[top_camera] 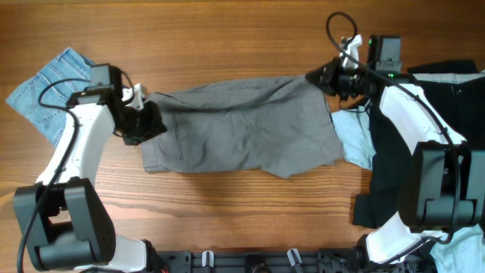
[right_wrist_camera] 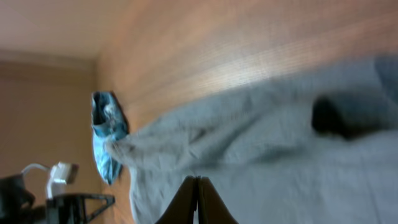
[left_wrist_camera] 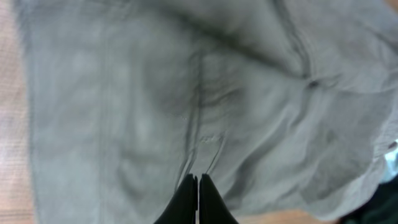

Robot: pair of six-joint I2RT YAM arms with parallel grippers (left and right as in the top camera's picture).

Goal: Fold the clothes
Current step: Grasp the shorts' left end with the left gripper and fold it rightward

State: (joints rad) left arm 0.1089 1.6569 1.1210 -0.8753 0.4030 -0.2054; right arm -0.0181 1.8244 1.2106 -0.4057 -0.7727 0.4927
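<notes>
The grey shorts (top_camera: 235,129) lie spread across the middle of the table, held by neither of my two grippers. My left gripper (top_camera: 150,121) is at their left edge. In the left wrist view its fingers (left_wrist_camera: 198,179) are shut, empty above the grey cloth (left_wrist_camera: 124,112). My right gripper (top_camera: 314,78) is at the shorts' far right corner. In the right wrist view its fingers (right_wrist_camera: 197,180) are shut and empty above the grey cloth (right_wrist_camera: 280,162).
Light-blue denim shorts (top_camera: 45,91) lie at the far left, also seen in the right wrist view (right_wrist_camera: 102,137). Black garments (top_camera: 447,98) and a pale blue piece (top_camera: 356,136) are piled at the right, under my right arm.
</notes>
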